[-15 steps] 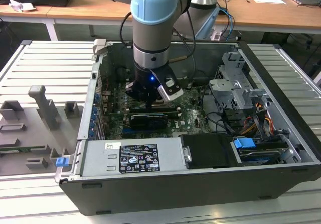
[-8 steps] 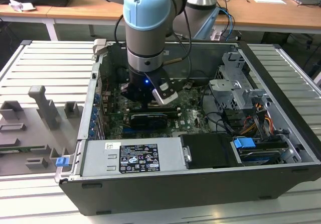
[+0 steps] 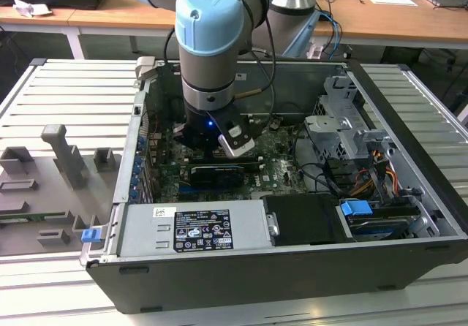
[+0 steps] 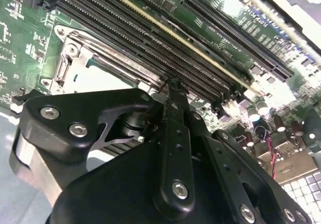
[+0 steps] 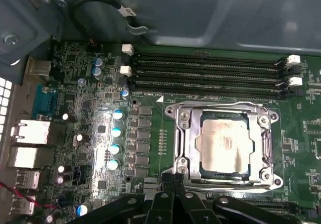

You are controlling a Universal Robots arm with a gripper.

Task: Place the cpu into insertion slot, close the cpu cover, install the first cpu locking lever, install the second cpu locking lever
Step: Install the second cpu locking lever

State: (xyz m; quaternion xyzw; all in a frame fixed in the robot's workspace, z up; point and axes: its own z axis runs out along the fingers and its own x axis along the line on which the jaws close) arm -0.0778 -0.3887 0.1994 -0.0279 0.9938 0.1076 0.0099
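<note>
In the first wrist view the cpu (image 5: 224,143) lies flat in the insertion slot (image 5: 198,151), its pale metal top showing through the window of the cpu cover (image 5: 183,133). The silvery cover lies down flat around the chip. A thin wire locking lever (image 5: 220,103) runs along the cover's edge beside the memory slots. My gripper (image 5: 173,178) is shut, with nothing visible between its black fingertips, and its tips are at the cover's opposite edge. In the second wrist view the gripper (image 4: 173,89) meets the board beside the bright socket frame (image 4: 75,63). In the exterior view the arm's wrist (image 3: 208,63) reaches down into the open computer case.
Long black memory slots (image 5: 210,71) with white latches lie beyond the socket, under the grey case wall (image 5: 200,13). Blue-topped capacitors (image 5: 116,133) and rear ports (image 5: 30,143) sit to one side. The exterior view shows a power supply (image 3: 194,227), graphics card (image 3: 216,174), drive cage (image 3: 344,132) and grey fixtures (image 3: 66,158).
</note>
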